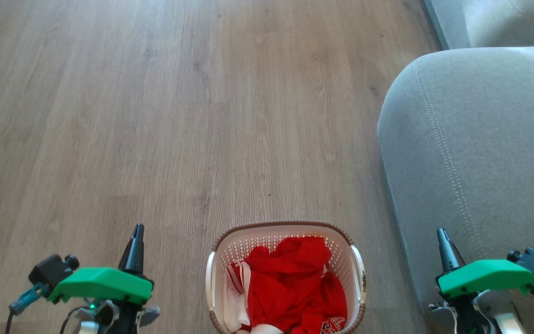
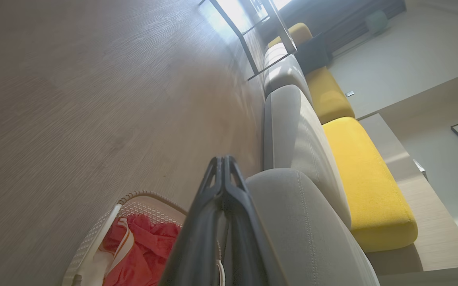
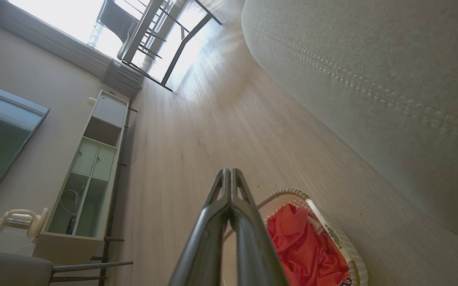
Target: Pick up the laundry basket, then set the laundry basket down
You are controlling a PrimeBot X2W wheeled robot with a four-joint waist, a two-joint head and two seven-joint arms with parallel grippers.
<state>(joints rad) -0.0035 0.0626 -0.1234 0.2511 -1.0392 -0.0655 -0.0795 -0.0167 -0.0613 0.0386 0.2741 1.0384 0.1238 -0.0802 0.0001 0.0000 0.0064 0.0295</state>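
Observation:
The laundry basket point(image 1: 356, 269) stands on the wood floor at the bottom middle of the head view, white with a brown rim and white side handles, holding red and white clothes point(image 1: 295, 283). My left gripper point(image 1: 136, 234) is shut and empty, well to the left of the basket. My right gripper point(image 1: 442, 236) is shut and empty, to the basket's right, in front of the sofa. The left wrist view shows the basket point(image 2: 94, 242) beside the closed fingers point(image 2: 223, 167). In the right wrist view the basket point(image 3: 332, 234) lies just right of the closed fingers point(image 3: 229, 178).
A grey sofa point(image 1: 475, 153) fills the right side, close to the basket. Yellow cushions point(image 2: 364, 186) lie on it further along. A dark-framed table and chair point(image 3: 149, 35) stand by the window. A shelf unit point(image 3: 90, 174) and a screen point(image 3: 2, 135) line the far wall.

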